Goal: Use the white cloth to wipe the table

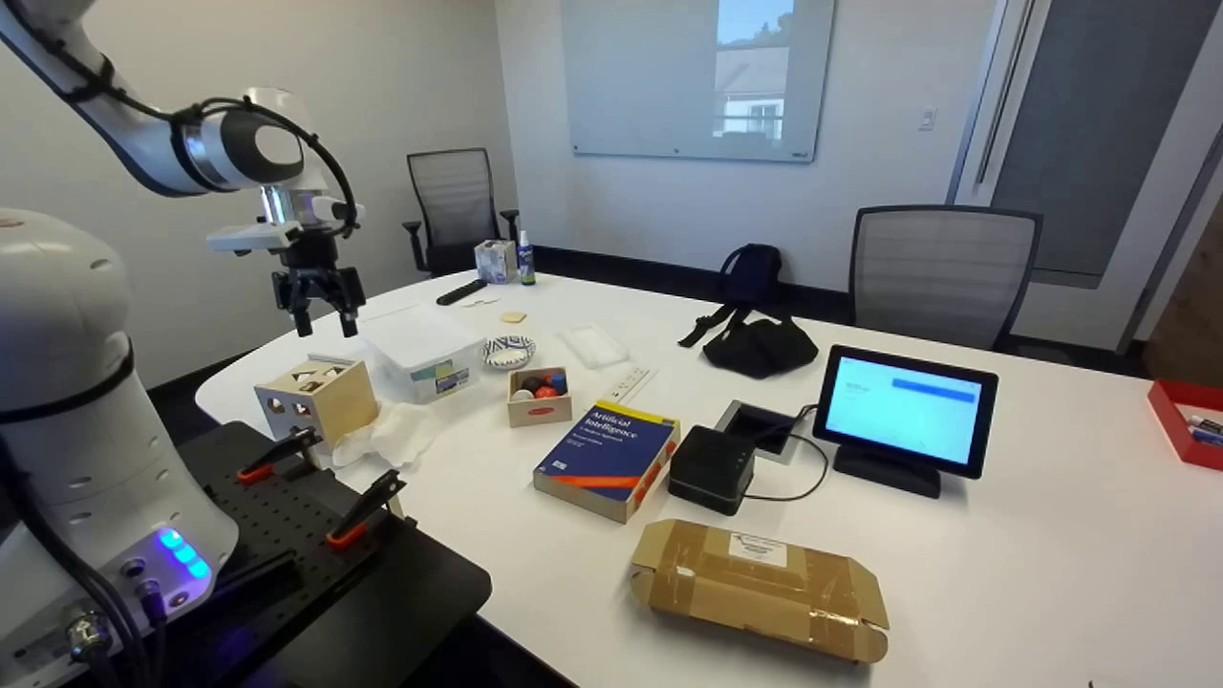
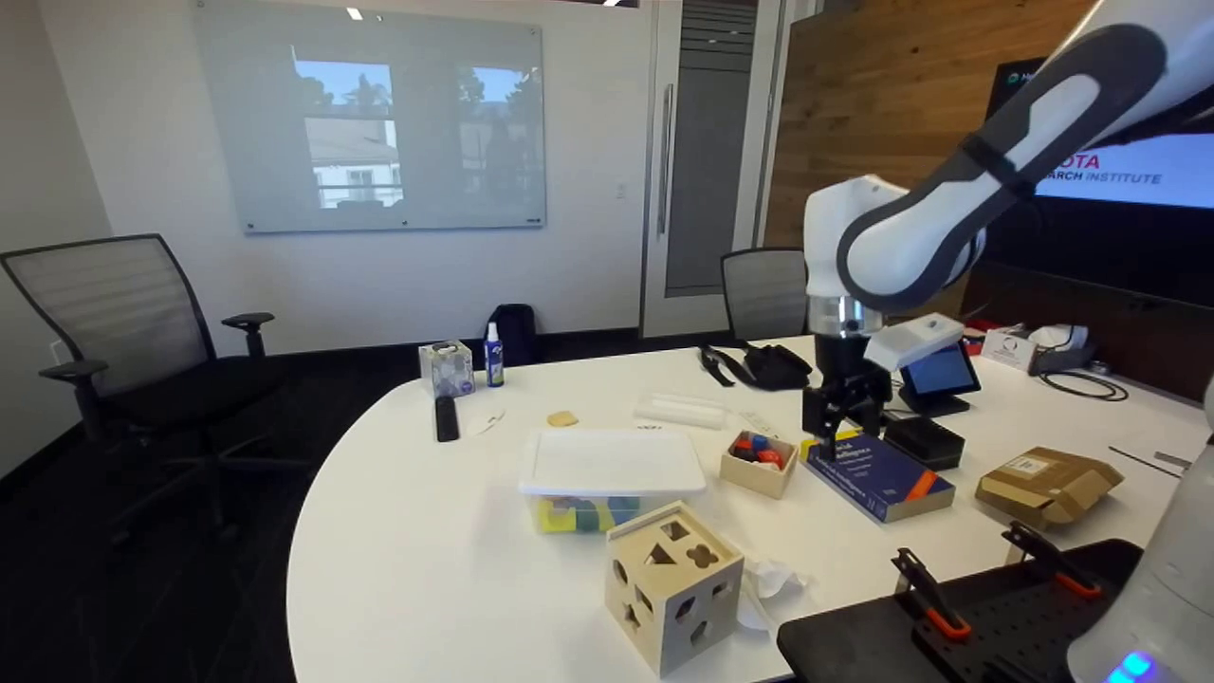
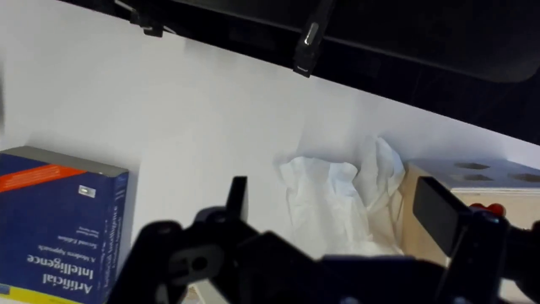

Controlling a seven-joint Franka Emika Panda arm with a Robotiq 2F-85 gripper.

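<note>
A crumpled white cloth [image 1: 394,435] lies on the white table [image 1: 1051,573] beside a wooden shape box. It also shows in an exterior view [image 2: 773,581], partly hidden behind the box. In the wrist view the cloth [image 3: 325,207] lies between the two fingers as seen from above, its lower part hidden by the gripper body. My gripper [image 3: 332,190] is open and empty. In both exterior views the gripper [image 1: 327,330] [image 2: 847,436] points down and hangs well above the table, apart from the cloth.
The wooden shape box [image 2: 678,588] stands right against the cloth's side. A lidded plastic bin [image 1: 425,354], a small box of balls [image 1: 540,397] and a thick blue book [image 1: 611,454] stand nearby. The black clamped base plate [image 1: 315,535] borders the table edge.
</note>
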